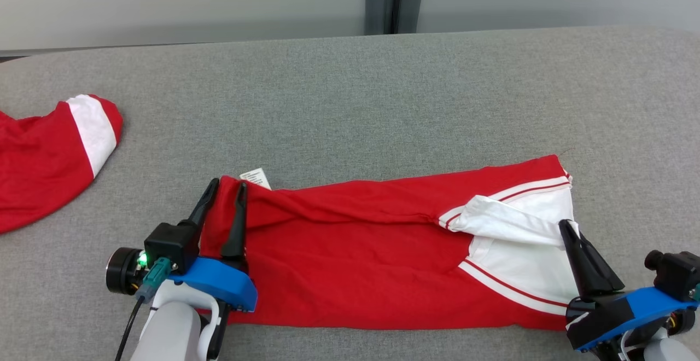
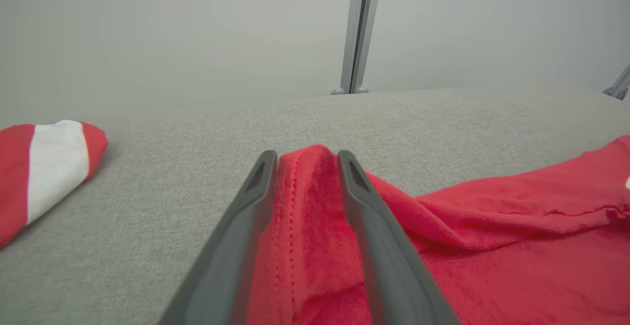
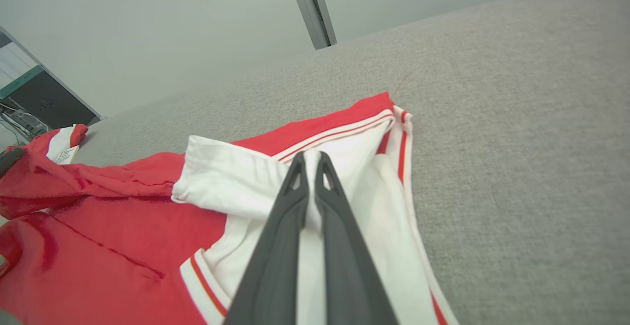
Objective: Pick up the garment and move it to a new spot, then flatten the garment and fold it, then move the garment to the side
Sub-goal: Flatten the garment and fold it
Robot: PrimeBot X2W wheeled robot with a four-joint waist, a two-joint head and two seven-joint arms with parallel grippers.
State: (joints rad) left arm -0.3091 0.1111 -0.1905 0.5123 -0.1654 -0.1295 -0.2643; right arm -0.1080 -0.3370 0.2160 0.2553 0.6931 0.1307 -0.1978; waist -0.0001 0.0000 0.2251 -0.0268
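Lower left of the head view: the left gripper [image 1: 227,186] has two long, dark, tapering fingers [image 1: 236,224] on a blue mount [image 1: 219,284]. Beside it are a black box [image 1: 169,246] with a green light [image 1: 143,258], a teal plug [image 1: 156,276], a black cable [image 1: 127,331] and a pale grey forearm [image 1: 169,333]. Lower right, the right gripper [image 1: 569,227] has matching dark fingers and a blue mount wrapped in black tape [image 1: 599,322].

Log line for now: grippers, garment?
garment: folded, rumpled | left gripper: open astride red hem | right gripper: shut on white flap
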